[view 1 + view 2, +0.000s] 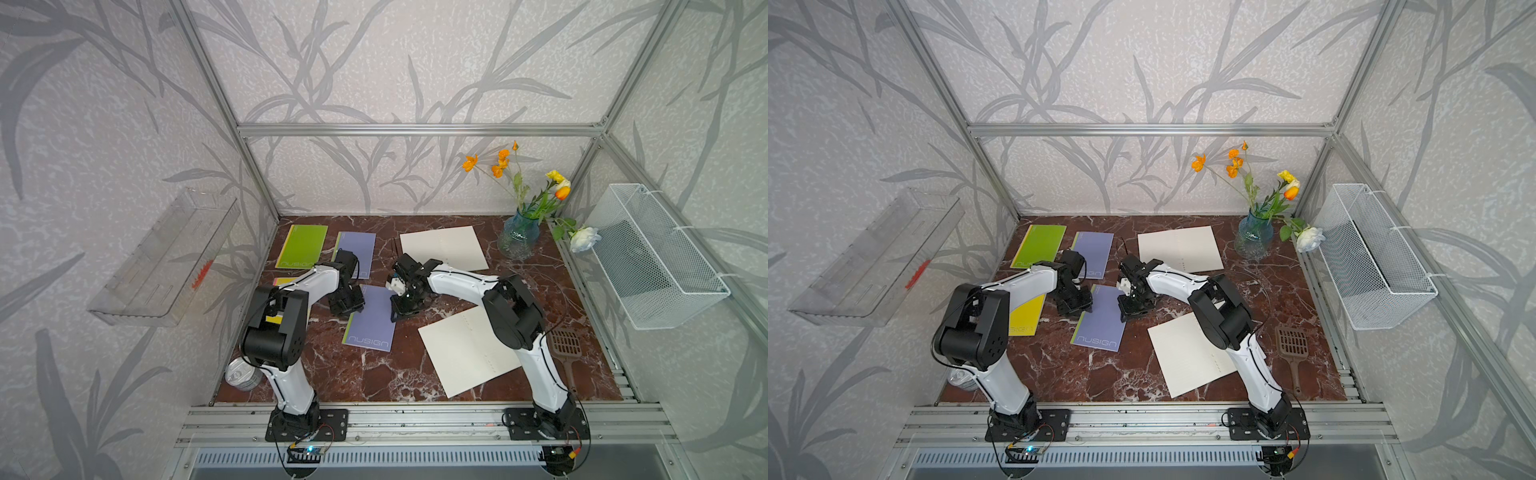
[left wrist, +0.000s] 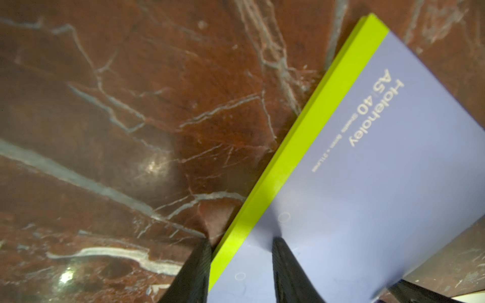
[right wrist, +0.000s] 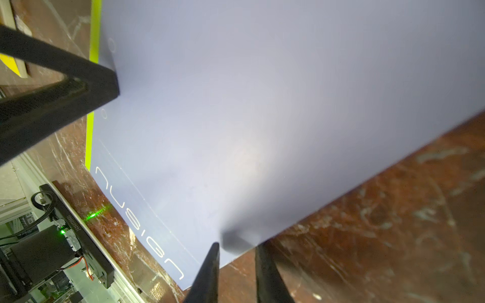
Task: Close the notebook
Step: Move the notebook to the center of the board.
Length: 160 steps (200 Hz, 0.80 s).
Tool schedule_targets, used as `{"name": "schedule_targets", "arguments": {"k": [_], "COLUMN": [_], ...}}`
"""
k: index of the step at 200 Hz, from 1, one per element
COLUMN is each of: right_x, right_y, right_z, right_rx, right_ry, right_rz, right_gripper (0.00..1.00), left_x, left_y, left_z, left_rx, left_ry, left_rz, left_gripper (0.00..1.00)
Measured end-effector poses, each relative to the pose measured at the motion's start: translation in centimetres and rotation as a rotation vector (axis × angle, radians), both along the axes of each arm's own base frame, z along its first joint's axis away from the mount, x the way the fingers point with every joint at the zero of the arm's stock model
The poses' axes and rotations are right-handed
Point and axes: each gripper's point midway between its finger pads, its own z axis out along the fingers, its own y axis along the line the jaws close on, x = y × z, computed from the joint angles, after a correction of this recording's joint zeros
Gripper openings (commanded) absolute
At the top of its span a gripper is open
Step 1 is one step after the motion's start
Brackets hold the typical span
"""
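Closed lavender-blue notebook with lime-green spine lies flat on the red-brown marble bench, near centre, between both arms. Left end effector straddles the spine edge: one finger on the bench beside the green spine, the other on the cover; jaws partly open, nothing clamped. Right end effector sits at the opposite long edge, one finger over the cover, one over the bench; jaws narrowly parted, no visible grip. Elsewhere on the bench, an open white-paged notebook lies near the right arm.
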Motion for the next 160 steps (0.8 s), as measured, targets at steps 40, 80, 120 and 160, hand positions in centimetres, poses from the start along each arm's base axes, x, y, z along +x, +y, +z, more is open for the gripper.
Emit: {"name": "schedule_targets", "arguments": {"k": [40, 80, 120, 160], "right_x": [0.3, 0.6, 1.2, 1.4], "right_y": [1.4, 2.8, 4.3, 5.5], "right_z": [0.0, 0.1, 0.2, 0.3], "right_rx": [0.029, 0.057, 0.082, 0.101], "right_ry": [0.007, 0.013, 0.024, 0.028], "right_rz": [0.012, 0.019, 0.012, 0.004], "right_gripper": [0.26, 0.26, 0.26, 0.27], "left_x": [0.3, 0.6, 0.7, 0.9], "left_y": [1.6, 3.2, 4.5, 5.7], "left_z": [0.0, 0.0, 0.0, 0.0], "left_rx": [0.007, 0.019, 0.03, 0.032], "left_ry": [0.012, 0.018, 0.022, 0.021], "left_rz": [0.032, 0.055, 0.076, 0.099], "left_gripper": [0.4, 0.4, 0.4, 0.4]}}
